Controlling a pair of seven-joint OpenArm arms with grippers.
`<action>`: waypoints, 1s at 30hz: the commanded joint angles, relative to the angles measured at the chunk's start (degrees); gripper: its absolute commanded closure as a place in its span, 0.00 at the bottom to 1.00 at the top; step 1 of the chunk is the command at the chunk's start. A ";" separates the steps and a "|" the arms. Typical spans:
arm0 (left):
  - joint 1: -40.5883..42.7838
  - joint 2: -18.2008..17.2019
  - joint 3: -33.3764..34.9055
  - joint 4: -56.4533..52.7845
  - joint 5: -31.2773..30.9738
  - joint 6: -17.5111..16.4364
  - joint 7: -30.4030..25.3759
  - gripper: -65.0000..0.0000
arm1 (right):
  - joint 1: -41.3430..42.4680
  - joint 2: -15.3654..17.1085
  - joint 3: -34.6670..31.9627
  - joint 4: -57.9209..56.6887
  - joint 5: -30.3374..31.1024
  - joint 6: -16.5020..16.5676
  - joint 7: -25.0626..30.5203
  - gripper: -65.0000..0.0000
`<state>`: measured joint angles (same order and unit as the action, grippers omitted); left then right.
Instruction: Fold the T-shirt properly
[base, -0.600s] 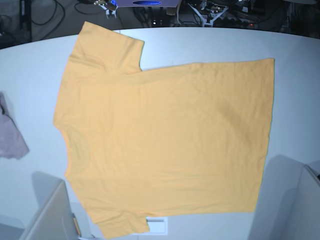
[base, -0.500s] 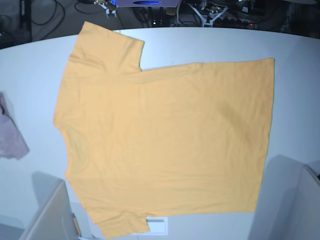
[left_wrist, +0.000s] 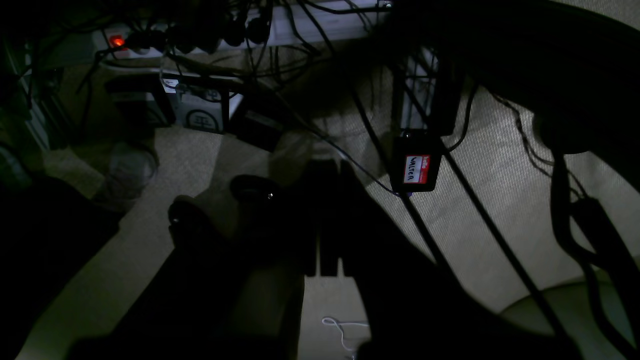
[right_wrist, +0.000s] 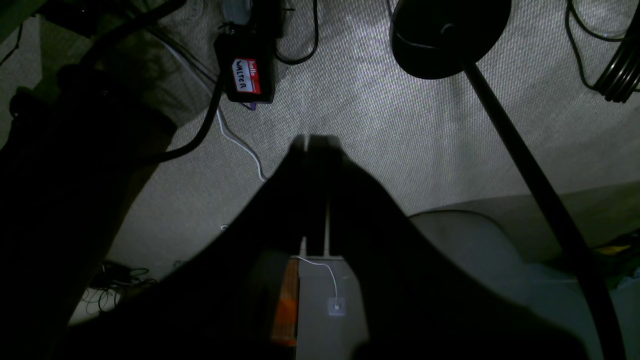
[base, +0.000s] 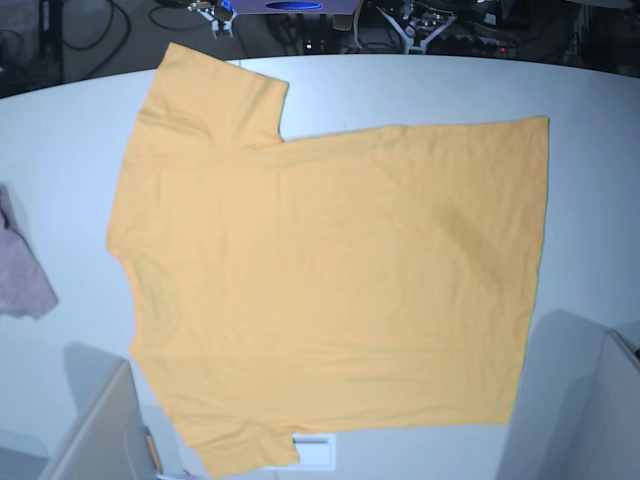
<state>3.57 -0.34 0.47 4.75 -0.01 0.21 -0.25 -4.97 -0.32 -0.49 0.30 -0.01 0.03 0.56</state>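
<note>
The orange-yellow T-shirt (base: 320, 280) lies spread flat on the white table (base: 600, 200), plain side up. Its collar faces left, its hem runs down the right, and one sleeve lies at the top left, the other at the bottom left. Neither gripper touches it. My left gripper (left_wrist: 330, 162) is a dark silhouette hanging over the carpeted floor, its fingers pressed together and holding nothing. My right gripper (right_wrist: 313, 139) is likewise shut and empty above the carpet. In the base view my arms show only at the top edge.
A small pinkish-mauve cloth (base: 20, 270) lies at the table's left edge. A white label (base: 312, 447) peeks out below the shirt. On the floor are cables, a power strip with a red light (left_wrist: 116, 41), a black box with a name tag (right_wrist: 246, 76) and a round black stand base (right_wrist: 450, 35).
</note>
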 joint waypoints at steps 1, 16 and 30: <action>0.78 -0.14 0.19 -0.05 0.32 0.36 -0.06 1.00 | -0.43 0.10 -0.08 -0.08 0.23 0.10 -0.16 1.00; 13.00 -0.23 0.28 18.06 0.41 0.28 -0.14 1.00 | -8.70 0.10 -0.08 11.70 0.23 0.10 -0.07 1.00; 24.25 -7.35 15.40 28.78 -0.30 0.36 -10.25 1.00 | -19.69 0.10 0.45 22.69 0.49 0.10 -0.07 1.00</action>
<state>27.16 -7.07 15.90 33.47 -0.25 0.19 -10.41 -23.77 -0.32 -0.30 22.87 0.21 0.01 0.51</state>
